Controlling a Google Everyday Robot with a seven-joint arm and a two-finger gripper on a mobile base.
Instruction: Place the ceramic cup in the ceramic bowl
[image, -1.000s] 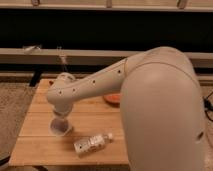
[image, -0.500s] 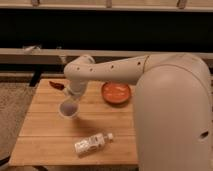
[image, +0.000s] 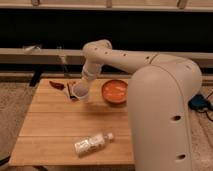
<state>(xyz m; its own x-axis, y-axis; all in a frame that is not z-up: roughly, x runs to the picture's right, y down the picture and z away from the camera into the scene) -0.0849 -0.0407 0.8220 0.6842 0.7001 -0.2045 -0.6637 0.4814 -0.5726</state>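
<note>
Seemingly, fingers (image: 84, 83) hold the ceramic cup (image: 80, 93) beside the ceramic bowl (image: 115, 92).

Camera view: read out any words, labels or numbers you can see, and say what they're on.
No text can be read.
Bottle label: too blurred to read.
Cup, bowl, arm: no markings visible.
The pincer holds the cup just left of the bowl.

Light wooden slatted tabletop (image: 60, 125), pale horizontal ledge (image: 42, 55) behind its far edge, dark wall (image: 150, 27) above that, speckled grey carpet (image: 12, 107) beyond the left edge, blue object (image: 199, 102) on the floor past the right edge, dim warm light
</note>
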